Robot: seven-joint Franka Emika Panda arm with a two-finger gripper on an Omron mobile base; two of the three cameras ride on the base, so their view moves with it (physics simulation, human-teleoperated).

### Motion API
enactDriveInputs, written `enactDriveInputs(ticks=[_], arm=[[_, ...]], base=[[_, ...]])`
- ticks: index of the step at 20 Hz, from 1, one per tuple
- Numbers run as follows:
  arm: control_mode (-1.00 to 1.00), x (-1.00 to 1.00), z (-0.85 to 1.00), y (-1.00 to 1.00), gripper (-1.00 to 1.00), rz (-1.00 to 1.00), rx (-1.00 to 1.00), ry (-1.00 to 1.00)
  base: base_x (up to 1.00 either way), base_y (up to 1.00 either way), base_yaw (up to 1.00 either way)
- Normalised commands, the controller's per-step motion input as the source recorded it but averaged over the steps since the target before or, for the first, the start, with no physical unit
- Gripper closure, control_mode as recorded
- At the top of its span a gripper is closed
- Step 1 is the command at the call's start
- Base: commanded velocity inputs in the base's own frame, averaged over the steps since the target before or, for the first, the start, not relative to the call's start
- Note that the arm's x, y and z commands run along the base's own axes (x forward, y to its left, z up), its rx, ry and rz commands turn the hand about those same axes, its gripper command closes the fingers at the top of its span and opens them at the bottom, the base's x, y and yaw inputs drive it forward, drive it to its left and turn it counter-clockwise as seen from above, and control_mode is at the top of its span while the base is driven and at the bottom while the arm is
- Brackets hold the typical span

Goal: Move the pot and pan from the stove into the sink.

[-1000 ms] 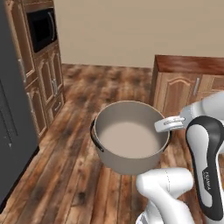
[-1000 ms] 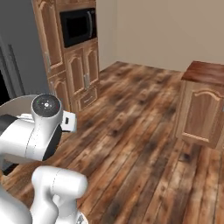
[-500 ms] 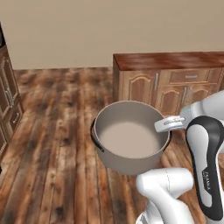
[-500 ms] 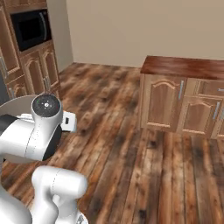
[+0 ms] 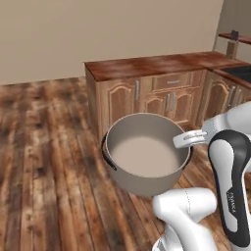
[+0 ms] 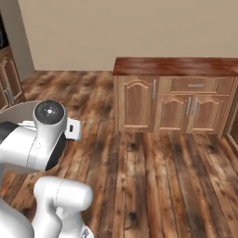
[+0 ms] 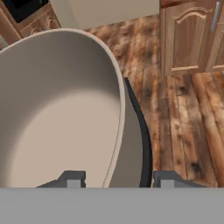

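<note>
The pot (image 5: pixel 145 156) is being carried in the air above the wooden floor (image 5: pixel 44 166), just in front of the white arm (image 5: pixel 230 162), with its open mouth facing up and its pale inside exposed. In the hand view, the end effector (image 7: pixel 114 178) is being kept clenched on the pot's rim: one dark fingertip (image 7: pixel 72 178) is sitting inside the wall and the other outside it, with the rim and the black loop handle (image 7: pixel 141 131) passing between them. In the left base view, a second black handle (image 5: pixel 108 156) is being shown on the pot's opposite side. In the right base view, the arm (image 6: pixel 42 139) is standing in front of the pot, of which just a grey edge (image 6: pixel 14 110) is being seen at the left.

Beyond the pot, a run of wooden cabinets (image 5: pixel 147 95) with a reddish-brown countertop (image 5: pixel 152 64) is being faced, its doors and drawer closed. In the left base view, a dark patch (image 5: pixel 241 72) is being glimpsed on the top at the far right edge; what it is cannot be told. A plain beige wall (image 6: pixel 130 28) is rising behind the cabinets.
</note>
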Motion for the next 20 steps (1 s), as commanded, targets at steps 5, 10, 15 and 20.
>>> enactDriveInputs(ticks=[5, 10, 15, 20], arm=[[1.0, 0.0, 0.0, 0.0, 1.0, 0.0, 0.0, 0.0], [1.0, 0.0, 0.0, 0.0, 1.0, 0.0, 0.0, 0.0], [1.0, 0.0, 0.0, 0.0, 1.0, 0.0, 0.0, 0.0], [1.0, 0.0, 0.0, 0.0, 1.0, 0.0, 0.0, 0.0]], base=[[0.0, -0.18, -0.39], [0.0, -0.15, -0.42], [0.0, -0.11, -0.43], [0.0, -0.01, -0.09]])
